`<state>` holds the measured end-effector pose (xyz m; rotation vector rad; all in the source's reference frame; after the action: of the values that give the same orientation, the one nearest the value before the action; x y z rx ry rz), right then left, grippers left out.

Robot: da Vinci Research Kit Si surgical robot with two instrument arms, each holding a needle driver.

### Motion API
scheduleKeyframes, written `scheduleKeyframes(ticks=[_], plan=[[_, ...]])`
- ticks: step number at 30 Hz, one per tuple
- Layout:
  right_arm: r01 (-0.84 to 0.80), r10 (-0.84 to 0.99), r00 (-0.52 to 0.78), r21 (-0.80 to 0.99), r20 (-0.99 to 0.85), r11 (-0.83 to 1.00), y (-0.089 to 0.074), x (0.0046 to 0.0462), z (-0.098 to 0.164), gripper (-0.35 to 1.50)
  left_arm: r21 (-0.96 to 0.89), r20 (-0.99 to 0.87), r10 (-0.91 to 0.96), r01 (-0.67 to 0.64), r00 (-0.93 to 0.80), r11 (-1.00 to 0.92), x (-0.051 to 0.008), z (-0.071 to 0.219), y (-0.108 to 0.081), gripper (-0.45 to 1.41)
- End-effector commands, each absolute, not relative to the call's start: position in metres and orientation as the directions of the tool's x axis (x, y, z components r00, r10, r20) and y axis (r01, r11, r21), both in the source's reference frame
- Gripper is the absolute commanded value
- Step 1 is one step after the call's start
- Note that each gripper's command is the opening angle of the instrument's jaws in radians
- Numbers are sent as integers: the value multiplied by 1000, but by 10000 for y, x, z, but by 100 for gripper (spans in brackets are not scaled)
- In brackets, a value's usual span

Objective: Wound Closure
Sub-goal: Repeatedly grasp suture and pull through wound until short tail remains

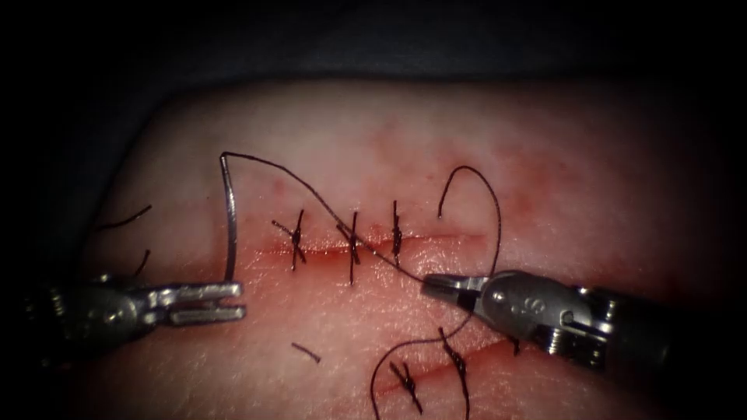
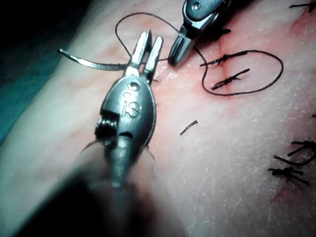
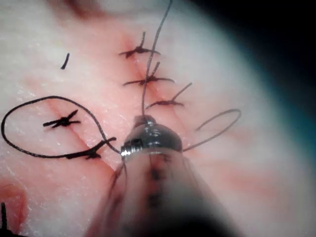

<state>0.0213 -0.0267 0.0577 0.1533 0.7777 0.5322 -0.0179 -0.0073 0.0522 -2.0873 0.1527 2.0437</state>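
Observation:
The curved needle (image 1: 233, 225) lies left of the cut's (image 1: 436, 238) left end, its thread end far at the back. Its near end is hidden behind my left tool (image 1: 240, 302), whose jaws stand slightly apart with nothing between them. In the left wrist view the needle (image 2: 89, 61) runs under the left tool (image 2: 152, 40). I cannot tell whether the needle is in the tissue. The thread (image 1: 311, 190) runs from the needle across the cut to my right tool (image 1: 428, 283), shut on it. In the right wrist view the thread (image 3: 148, 74) leaves the right tool (image 3: 144, 120).
Three knotted stitches (image 1: 352, 243) cross the cut. Slack thread (image 1: 495, 225) loops under the right tool and down to a second stitched cut (image 1: 455, 362) in front. Cut thread ends (image 1: 306, 352) lie on the tissue (image 1: 545, 187) in front and at the far left (image 1: 124, 219).

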Motion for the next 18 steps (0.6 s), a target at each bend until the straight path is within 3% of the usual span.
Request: scheduleKeyframes(ticks=[1, 11, 18], plan=[[-396, 513, 595, 330, -619, 857, -266, 225, 571, -35, -79, -997, 74, -224, 32, -971, -186, 527, -68, -45], [-316, 510, 594, 402, -622, 859, -324, 263, 531, -35, -73, -997, 66, -195, 42, -978, -208, 535, -62, -45], [-290, 546, 500, 464, -672, 837, -349, 304, 486, -35, -98, -995, 92, -194, 42, -976, -218, 550, -58, -45]])
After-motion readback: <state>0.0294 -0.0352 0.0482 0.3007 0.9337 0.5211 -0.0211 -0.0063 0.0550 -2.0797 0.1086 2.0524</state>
